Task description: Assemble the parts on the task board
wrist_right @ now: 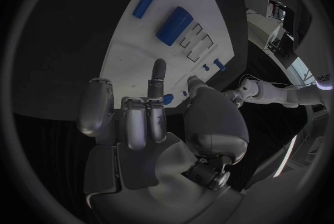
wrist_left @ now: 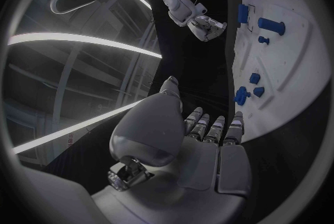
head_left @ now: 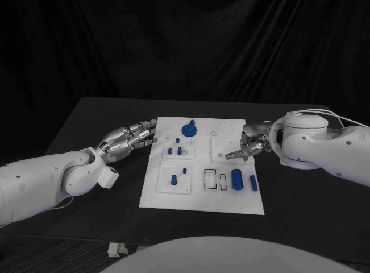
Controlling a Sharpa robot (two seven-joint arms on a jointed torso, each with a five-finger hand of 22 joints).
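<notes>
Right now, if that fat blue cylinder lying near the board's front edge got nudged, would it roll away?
Probably. The fat blue cylinder lies on its round side on the flat white board, so a sideways nudge could roll it. It looks solid and stiff.

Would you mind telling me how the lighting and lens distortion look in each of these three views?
Head view: dim, dark backdrop, the white task board standing out brightest, its edges straight. Left wrist view: fisheye bends the board's edge; bright curved streaks of room light cross behind the left hand. Right wrist view: the right hand looms large in soft light, the board curving away behind it.
</notes>
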